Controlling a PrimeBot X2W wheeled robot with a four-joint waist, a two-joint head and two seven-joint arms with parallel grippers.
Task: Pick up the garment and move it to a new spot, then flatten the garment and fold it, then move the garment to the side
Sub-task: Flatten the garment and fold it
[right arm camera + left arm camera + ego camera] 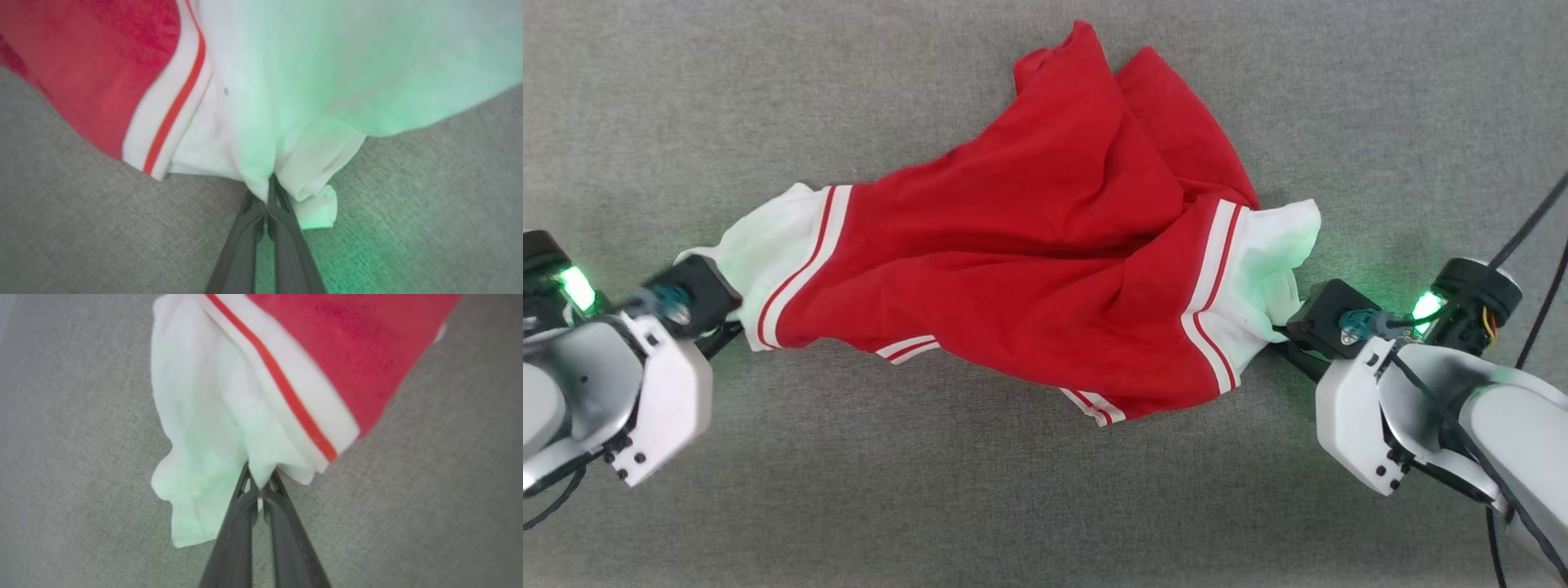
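The left gripper (pixel 260 485) is pinched closed on the white sleeve (pixel 196 428) just ahead of its fingertips. The right gripper (pixel 268 192) is clamped the same way on the opposite sleeve (pixel 318 81). Between them the garment (pixel 1029 269) lies crumpled across the grey surface (pixel 1013 506). It is probably held at both ends for carrying and spreading flat.

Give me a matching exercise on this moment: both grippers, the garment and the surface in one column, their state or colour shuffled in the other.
1. left gripper
2. right gripper
3. garment
4. surface

A. grey, textured
B. jaws shut on white cloth, head view's right
C. red, rumpled, spanning between both grippers
D. jaws shut on white cloth, head view's left

Pairs: 1-D, 2-B, 3-C, 4-A
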